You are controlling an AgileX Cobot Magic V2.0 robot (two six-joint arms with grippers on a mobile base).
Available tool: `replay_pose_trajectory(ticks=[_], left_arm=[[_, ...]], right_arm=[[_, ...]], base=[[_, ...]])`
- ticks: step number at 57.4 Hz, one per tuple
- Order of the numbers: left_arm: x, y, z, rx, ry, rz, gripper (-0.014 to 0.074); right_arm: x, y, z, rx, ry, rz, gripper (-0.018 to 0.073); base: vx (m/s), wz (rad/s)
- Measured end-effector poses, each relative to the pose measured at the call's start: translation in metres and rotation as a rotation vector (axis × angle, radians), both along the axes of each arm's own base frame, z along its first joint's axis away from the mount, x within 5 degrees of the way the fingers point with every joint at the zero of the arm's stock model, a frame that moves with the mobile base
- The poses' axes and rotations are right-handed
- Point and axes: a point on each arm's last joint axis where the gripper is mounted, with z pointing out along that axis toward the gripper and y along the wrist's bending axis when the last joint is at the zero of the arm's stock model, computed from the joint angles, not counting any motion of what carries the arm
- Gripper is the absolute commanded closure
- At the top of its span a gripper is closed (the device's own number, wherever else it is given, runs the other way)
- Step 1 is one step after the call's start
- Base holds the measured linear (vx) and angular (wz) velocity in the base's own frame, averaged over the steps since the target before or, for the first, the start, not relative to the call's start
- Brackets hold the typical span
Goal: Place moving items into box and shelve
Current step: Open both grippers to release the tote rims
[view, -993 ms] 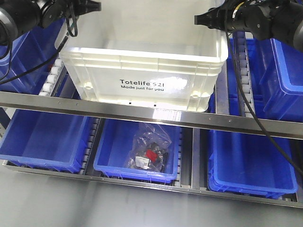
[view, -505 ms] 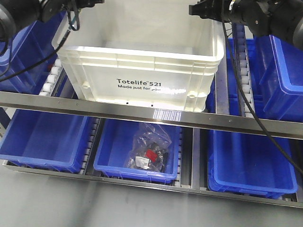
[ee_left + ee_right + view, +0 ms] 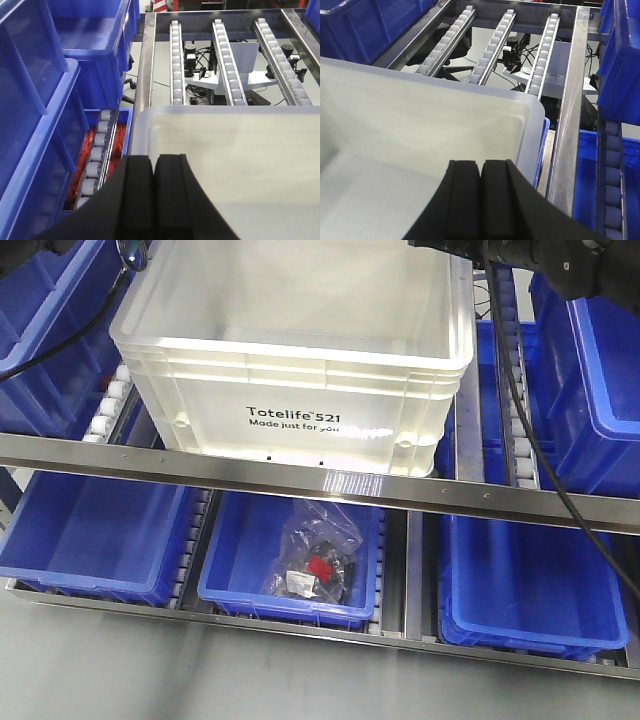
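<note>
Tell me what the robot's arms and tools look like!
Both are black. The left tool and right tool each have two flat, blocky fingers with squared tips, widening toward the wrist. From the front, the right arm is a dark, rounded tube, and thin black cables hang from it. Only a sliver of the left arm shows.

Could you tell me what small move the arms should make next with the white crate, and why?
Probably leave the white crate where it stands and keep lifting the arms clear: both grippers, left and right, are shut above it, off its rim, though bare roller track lies beyond its far wall.

Blue bins (image 3: 95, 530), bagged parts (image 3: 315, 560), roller rails (image 3: 227, 62)
</note>
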Motion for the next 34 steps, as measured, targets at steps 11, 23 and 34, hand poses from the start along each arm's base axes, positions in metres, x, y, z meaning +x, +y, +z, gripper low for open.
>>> replay_pose_trajectory(ticks=[11,23,34], left_arm=[[-0.0001,0.0003,-0.0005,-0.003,0.006,0.004,0.0605],[-0.0003,0.0005,-0.0009,-0.005,0.011,0.007,0.0604],[-0.0003,0.0005,-0.0009,-0.006,0.011,0.007,0.0604]], right_arm=[[-0.0008,-0.0008,-0.0014,-0.006,0.021,-0.006,0.0567],[-0.0013,-0.0013,-0.0028,-0.011,0.037,-0.01,0.0567],[-0.0013,-0.0013,-0.0028,-0.011,0.037,-0.01,0.0567]], base=[[0.0,0.0],[0.0,0.0],[0.0,0.0]])
